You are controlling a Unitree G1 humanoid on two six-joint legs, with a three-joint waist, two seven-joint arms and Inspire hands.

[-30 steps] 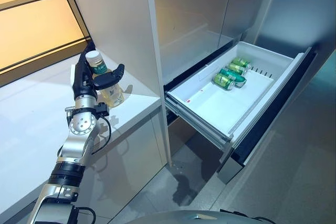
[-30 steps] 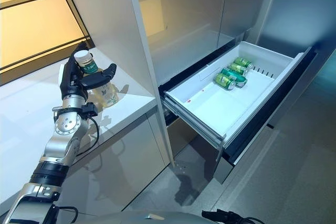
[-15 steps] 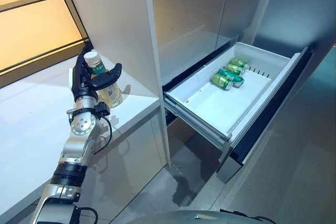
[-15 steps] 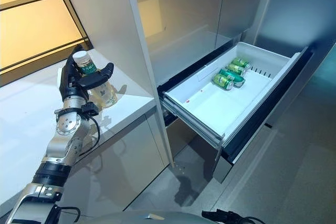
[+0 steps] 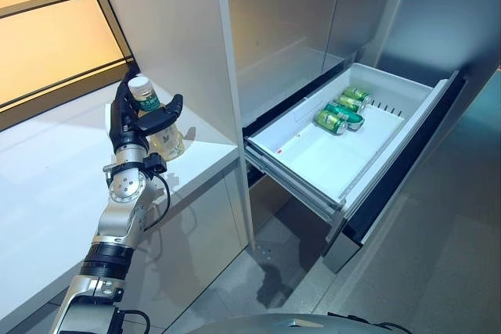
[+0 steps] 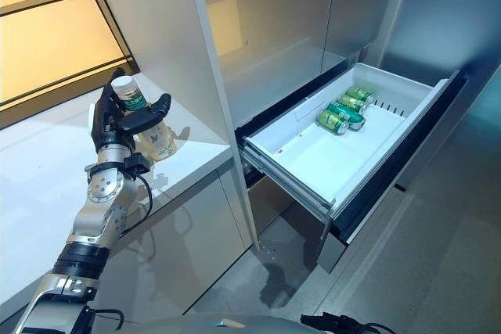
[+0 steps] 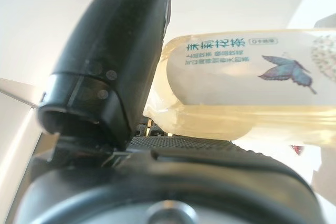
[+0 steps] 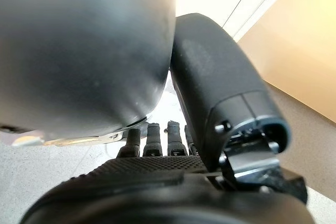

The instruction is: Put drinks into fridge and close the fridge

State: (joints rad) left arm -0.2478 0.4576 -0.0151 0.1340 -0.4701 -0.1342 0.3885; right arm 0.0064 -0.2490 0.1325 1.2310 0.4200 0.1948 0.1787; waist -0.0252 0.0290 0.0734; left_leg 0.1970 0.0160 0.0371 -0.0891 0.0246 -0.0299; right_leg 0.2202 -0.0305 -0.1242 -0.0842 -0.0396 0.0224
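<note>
A clear bottle of pale yellow tea (image 5: 162,137) with a white cap and green label stands on the white counter (image 5: 47,185), close to the tall cabinet wall. My left hand (image 5: 124,119) is open around it, fingers behind and thumb (image 7: 115,51) across the front; the bottle (image 7: 241,87) lies against the palm. The fridge drawer (image 5: 313,163) is pulled out to the right, with several green cans (image 5: 341,112) lying at its far end. My right hand (image 8: 220,87) shows only in its own wrist view, open and holding nothing.
A white cabinet panel (image 5: 172,37) rises between the counter and the fridge. The drawer's dark front (image 5: 407,166) juts over the grey floor (image 5: 438,271). Most of the drawer floor is bare white. An amber wall panel (image 5: 47,29) backs the counter.
The whole picture shifted slightly. My left hand stays open around the tea bottle at the same spot on the counter.
</note>
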